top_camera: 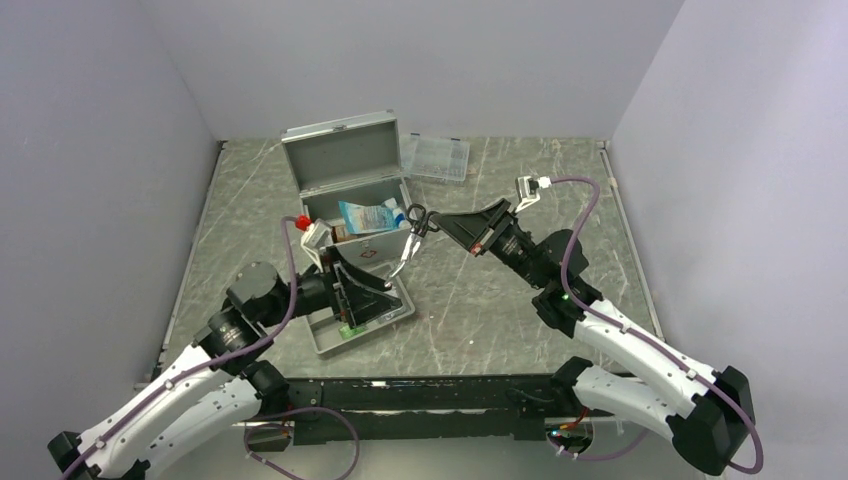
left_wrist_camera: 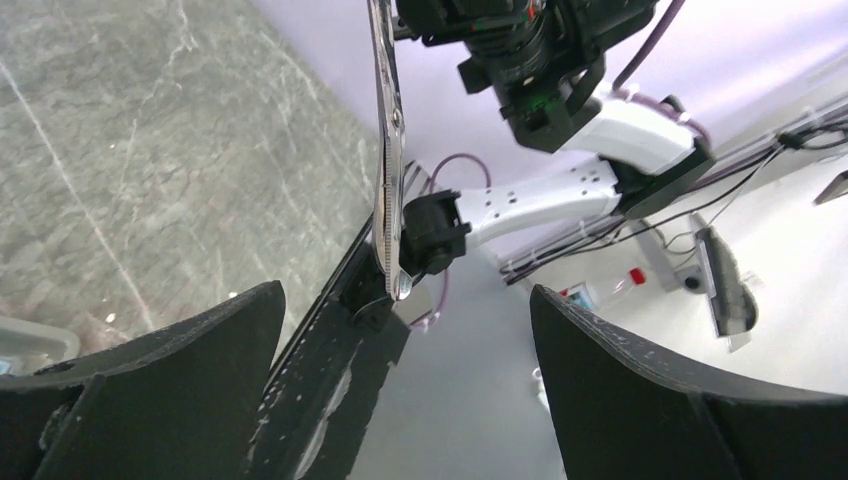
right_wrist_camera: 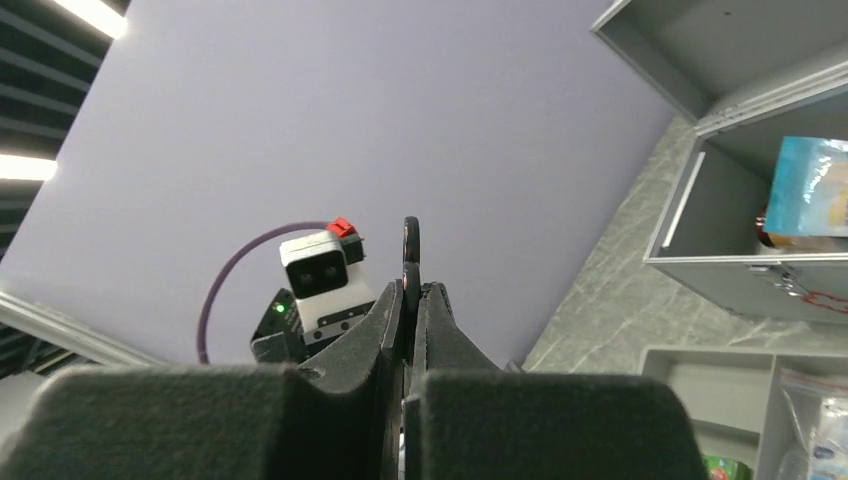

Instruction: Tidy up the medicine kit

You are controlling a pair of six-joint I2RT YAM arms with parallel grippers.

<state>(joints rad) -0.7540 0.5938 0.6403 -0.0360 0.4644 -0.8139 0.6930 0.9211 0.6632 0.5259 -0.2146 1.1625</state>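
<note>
In the overhead view the medicine kit (top_camera: 345, 185) sits upper centre of the frame on the marbled table (top_camera: 490, 310), its hinged lid standing upright behind the open box. A blue and white packet (top_camera: 370, 215) lies inside, leaning toward the box's right wall. A small red mark shows on the front wall. The flat clear case (top_camera: 436, 157) lies just right of the lid, toward the back wall. The right gripper (top_camera: 432, 220) reaches in from the right of the frame, and its 2 fingers are pressed together on the black ring handles of a pair of scissors (top_camera: 408, 245). The silver blades hang down and to the left, past the kit's front right corner. In the right wrist view the 2 dark fingers (right_wrist_camera: 385, 330) meet with only a ring handle showing between them. The kit (right_wrist_camera: 740, 265) and its packet (right_wrist_camera: 812, 185) are at the right edge. The left gripper (top_camera: 362, 298) is below the kit in the overhead frame, above the shallow grey tray (top_camera: 330, 345), with its fingers spread wide and nothing between the pads. In the left wrist view its fingers (left_wrist_camera: 200, 350) stand at the lower left and lower right corners. The scissor blades (left_wrist_camera: 387, 160) hang down from the top of that view to just above the gap between them, touching neither. Something green lies in the tray's near corner; I cannot tell what it is.
</note>
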